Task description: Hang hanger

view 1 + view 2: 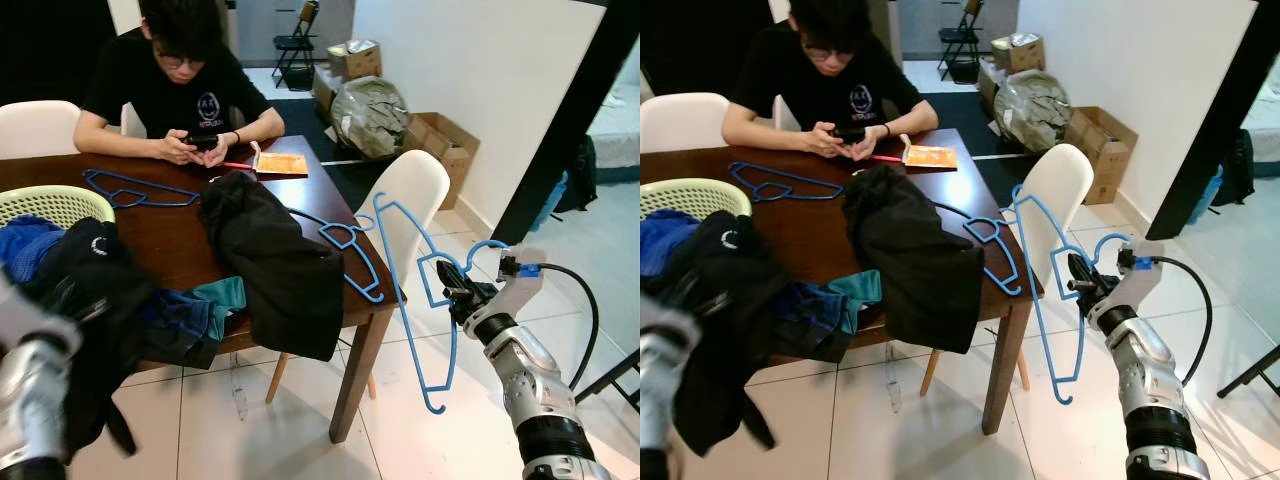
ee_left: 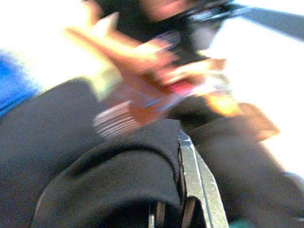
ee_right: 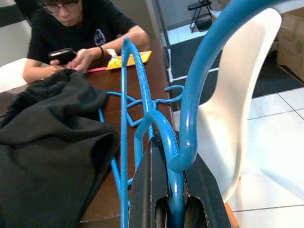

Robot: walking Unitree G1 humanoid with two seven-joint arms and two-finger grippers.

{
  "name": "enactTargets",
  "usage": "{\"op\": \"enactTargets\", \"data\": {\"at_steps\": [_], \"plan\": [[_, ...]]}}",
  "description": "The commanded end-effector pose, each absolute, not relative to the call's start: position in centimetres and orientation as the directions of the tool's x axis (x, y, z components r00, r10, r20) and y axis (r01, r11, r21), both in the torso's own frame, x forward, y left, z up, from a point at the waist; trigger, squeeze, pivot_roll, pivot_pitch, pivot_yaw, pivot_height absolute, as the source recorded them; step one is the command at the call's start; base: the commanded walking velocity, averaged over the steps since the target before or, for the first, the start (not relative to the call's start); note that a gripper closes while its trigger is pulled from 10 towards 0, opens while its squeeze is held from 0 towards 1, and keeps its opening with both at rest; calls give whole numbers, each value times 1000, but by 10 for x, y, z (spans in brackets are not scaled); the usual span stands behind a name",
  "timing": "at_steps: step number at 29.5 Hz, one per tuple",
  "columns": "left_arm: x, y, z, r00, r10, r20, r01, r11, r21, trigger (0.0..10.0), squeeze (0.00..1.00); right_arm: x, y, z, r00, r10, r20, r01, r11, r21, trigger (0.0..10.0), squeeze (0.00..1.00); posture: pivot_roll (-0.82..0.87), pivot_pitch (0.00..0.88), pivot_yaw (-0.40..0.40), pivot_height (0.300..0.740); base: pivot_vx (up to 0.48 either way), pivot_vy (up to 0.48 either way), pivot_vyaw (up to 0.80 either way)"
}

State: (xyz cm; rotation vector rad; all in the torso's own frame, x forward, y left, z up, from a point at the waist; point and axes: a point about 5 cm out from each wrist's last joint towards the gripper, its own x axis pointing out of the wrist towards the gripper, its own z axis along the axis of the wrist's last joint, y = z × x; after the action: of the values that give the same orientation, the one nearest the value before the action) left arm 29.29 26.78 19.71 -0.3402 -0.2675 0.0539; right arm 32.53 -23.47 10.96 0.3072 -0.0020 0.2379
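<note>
Jaws of right gripper: clamped on the neck of a blue hanger, held in the air off the wooden table's corner, beside the white chair. Left gripper: closed on dark clothing at the table's near edge, moving fast. On the table: black garment, two more blue hangers, laundry basket. Person seated at the far side.

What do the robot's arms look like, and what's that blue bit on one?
The right arm is shiny silver with rounded segments and black joint bands. Its tool has long black fingers. A small blue connector sits on the grey wrist block, with a black cable looping back. The left arm is silver too.
</note>
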Motion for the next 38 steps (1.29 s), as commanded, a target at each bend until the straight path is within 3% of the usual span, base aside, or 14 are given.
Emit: {"op": "enactTargets", "data": {"at_steps": [1,3,4,5,7,13,17,21,22,25,26,32,38], "plan": [[294,248,242,910,-14,414,144,948,-284,0,0,324,-238,106,975,223,22,-219,925,311,10000,0,20,0,-48,740,480,0,0],[294,248,242,910,-14,414,144,948,-284,0,0,324,-238,106,975,223,22,-219,925,311,10000,0,20,0,-48,740,480,0,0],[293,235,269,864,-72,498,221,943,-247,0,0,325,-237,106,974,224,23,-220,923,316,10000,0,20,0,-48,740,480,0,0],[293,235,269,864,-72,498,221,943,-247,0,0,325,-237,106,974,224,23,-220,923,316,10000,0,20,0,-48,740,480,0,0],[287,221,320,756,-147,638,325,930,-171,0,0,325,-235,106,974,224,28,-220,919,327,10000,0,16,0,-38,740,480,0,0],[278,213,364,652,-200,731,389,916,-97,0,0,324,-234,106,976,212,42,-213,915,344,10000,0,9,0,-21,740,480,0,0],[278,214,367,647,-201,736,392,915,-95,0,0,323,-235,106,977,207,46,-210,914,348,10000,0,7,0,-15,740,480,0,0],[282,212,351,695,-180,697,388,909,-152,0,0,323,-234,106,977,207,51,-212,912,351,10000,0,15,0,-12,740,457,0,0],[282,207,341,723,-193,663,398,901,-172,3765,0,324,-234,106,977,209,51,-214,912,351,10000,0,21,0,-13,740,0,0,0],[282,203,335,740,-204,641,405,896,-182,3765,0,324,-234,106,976,211,51,-215,911,352,10000,0,21,0,-13,740,0,0,0],[281,195,326,759,-237,607,424,887,-184,10000,0,324,-234,106,976,212,50,-216,911,352,10000,0,27,0,-15,740,0,0,0],[274,164,289,792,-426,437,544,818,-189,10000,0,326,-234,105,976,215,44,-216,910,353,10000,0,37,0,-17,740,0,0,0],[273,158,274,812,-462,356,549,811,-200,10000,0,326,-235,105,976,213,42,-214,911,352,10000,0,39,0,-15,740,0,0,0]]}}
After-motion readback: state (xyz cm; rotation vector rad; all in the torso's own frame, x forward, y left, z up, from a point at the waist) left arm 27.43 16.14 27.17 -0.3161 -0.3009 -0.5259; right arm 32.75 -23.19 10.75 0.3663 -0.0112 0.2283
